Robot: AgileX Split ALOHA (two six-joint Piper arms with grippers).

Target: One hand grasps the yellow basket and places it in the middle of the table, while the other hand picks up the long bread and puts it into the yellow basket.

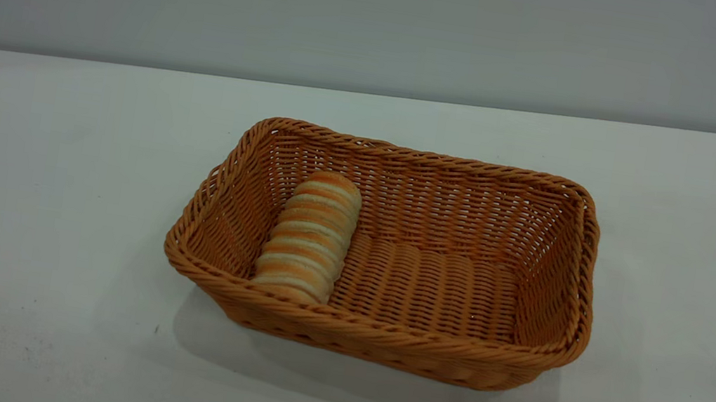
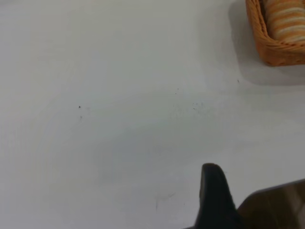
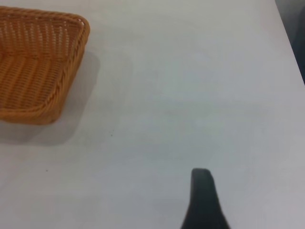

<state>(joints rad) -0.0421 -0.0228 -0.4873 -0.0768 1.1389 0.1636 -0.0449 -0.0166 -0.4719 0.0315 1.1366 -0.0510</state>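
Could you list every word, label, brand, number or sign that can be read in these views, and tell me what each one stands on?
There is no readable text in any view.
The yellow basket is plain wicker, with no tag or label showing.
The long bread inside it bears only its stripes.
The table carries just a few tiny dark specks, not writing.
The one dark fingertip in each wrist view shows no marking.

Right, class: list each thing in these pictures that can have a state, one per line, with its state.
yellow basket: upright on the table, open, nothing gripping it.
long bread: inside the basket, at its left end, leaning on the wall.
left gripper: over bare table, apart from the basket.
right gripper: over bare table, apart from the basket.
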